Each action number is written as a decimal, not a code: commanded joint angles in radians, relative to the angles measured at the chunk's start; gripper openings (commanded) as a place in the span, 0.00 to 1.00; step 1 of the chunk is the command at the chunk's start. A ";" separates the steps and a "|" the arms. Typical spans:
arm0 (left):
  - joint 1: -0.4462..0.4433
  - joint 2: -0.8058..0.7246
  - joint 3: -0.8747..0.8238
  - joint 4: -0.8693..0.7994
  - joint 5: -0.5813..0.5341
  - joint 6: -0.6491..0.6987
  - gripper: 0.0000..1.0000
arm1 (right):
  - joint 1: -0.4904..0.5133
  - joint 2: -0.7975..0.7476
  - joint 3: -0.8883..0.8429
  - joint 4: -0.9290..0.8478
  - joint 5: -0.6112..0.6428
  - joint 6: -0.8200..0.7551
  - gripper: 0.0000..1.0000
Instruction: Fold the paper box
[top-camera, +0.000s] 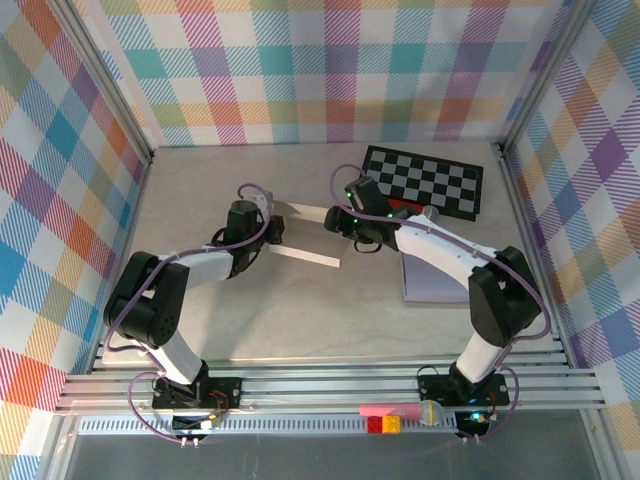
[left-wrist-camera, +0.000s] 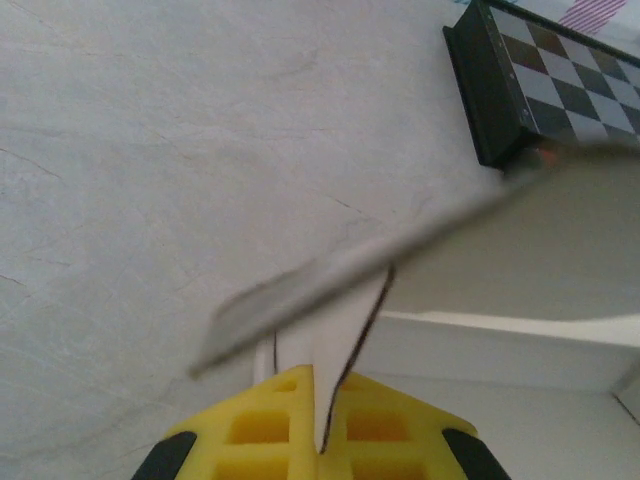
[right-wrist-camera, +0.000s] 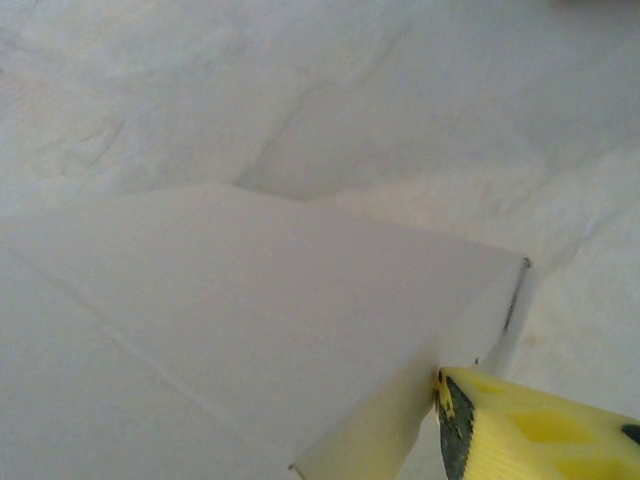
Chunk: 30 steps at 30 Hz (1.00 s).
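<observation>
Closest to the left wrist camera, the left gripper (left-wrist-camera: 322, 400) has its yellow fingers (left-wrist-camera: 260, 430) pressed together on a thin white flap of the paper box (left-wrist-camera: 345, 320). The flap stands upright between them, with no gap on either side. Above it a blurred, slanted edge of white card crosses the view. The black-edged checkerboard (left-wrist-camera: 560, 80) sits in the top right corner on the marbled grey table (left-wrist-camera: 150, 150).

In the right wrist view, one yellow finger (right-wrist-camera: 530, 420) of the right gripper sits in the lower right corner, just beside the edge of a broad, creased white panel of the paper box (right-wrist-camera: 250, 300). The panel is tilted up off the table. The other finger is hidden, and while this pincer stands open, it cannot be told whether it has hold of the card.

From overhead, the paper box (top-camera: 310, 258) lies in the middle of the table (top-camera: 300, 320), between the two arms. The left gripper (top-camera: 275, 232) is at its left end and the right gripper (top-camera: 338, 222) at its right. The checkerboard (top-camera: 425, 180) lies at the far side, behind the right arm. A pale sheet (top-camera: 430, 278) lies flat beneath that arm's forearm. Small pink, red and yellow pieces (top-camera: 385, 415) rest on the rail near the bases.
</observation>
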 joint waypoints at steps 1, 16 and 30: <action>-0.029 -0.018 -0.005 -0.069 -0.041 0.053 0.00 | -0.011 -0.041 0.014 -0.188 -0.209 0.204 0.60; -0.055 -0.004 0.003 -0.061 -0.075 0.046 0.00 | -0.055 -0.154 0.095 -0.244 -0.261 0.305 0.63; -0.067 -0.005 0.003 -0.058 -0.096 0.029 0.00 | -0.203 -0.084 0.139 -0.249 -0.490 0.823 0.58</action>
